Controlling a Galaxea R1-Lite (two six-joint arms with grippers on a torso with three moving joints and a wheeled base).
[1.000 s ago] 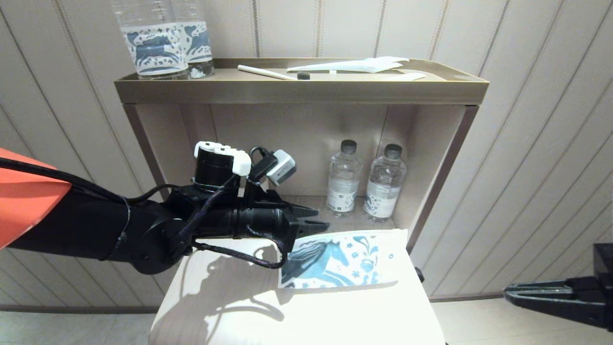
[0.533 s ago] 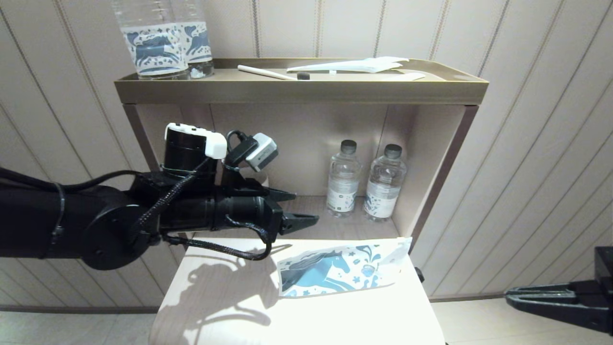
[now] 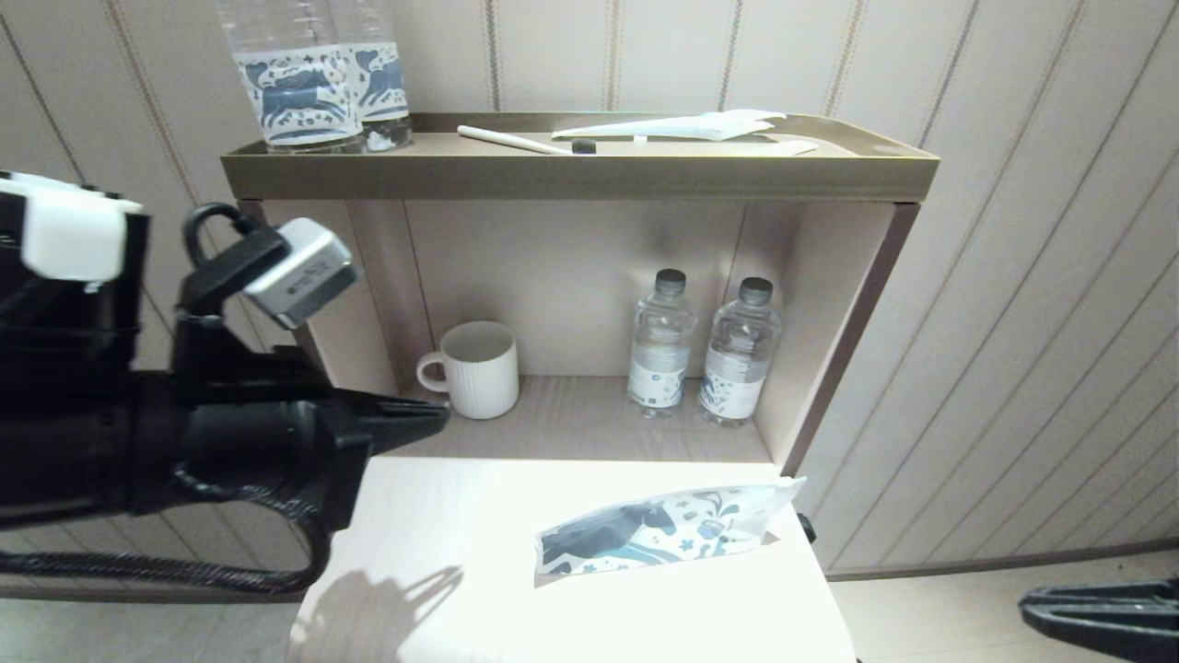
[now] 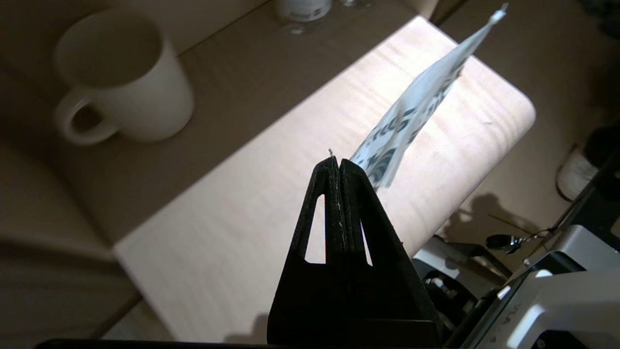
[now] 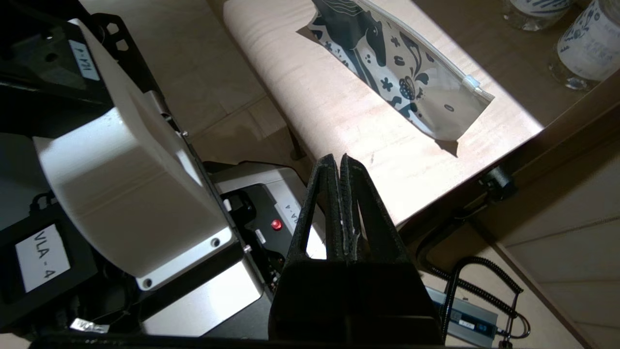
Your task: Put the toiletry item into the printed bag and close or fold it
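Note:
The printed bag (image 3: 663, 529) (image 5: 402, 72), white with dark blue horse and leaf motifs, lies on the right half of the pale table (image 3: 442, 571), its zip edge toward the shelf. It also shows edge-on in the left wrist view (image 4: 416, 106). The pale whitish-blue toothbrush is not in view. My left gripper (image 3: 440, 416) (image 4: 335, 162) hovers shut and empty over the table's left rear corner, well left of the bag. My right gripper (image 3: 1030, 608) (image 5: 337, 160) hangs shut and empty off the table's right side.
A white mug (image 3: 477, 368) and two small water bottles (image 3: 659, 341) stand in the open shelf behind the table. The top tray (image 3: 571, 175) carries two printed bottles (image 3: 313, 74), a cream-handled black-headed toothbrush (image 3: 525, 141) and a plain white wrapper (image 3: 682, 126).
My left arm pulled back to the left, away from the bag. The bag, raised a second ago, has dropped flatter on the table. The right gripper stayed at about the same height.

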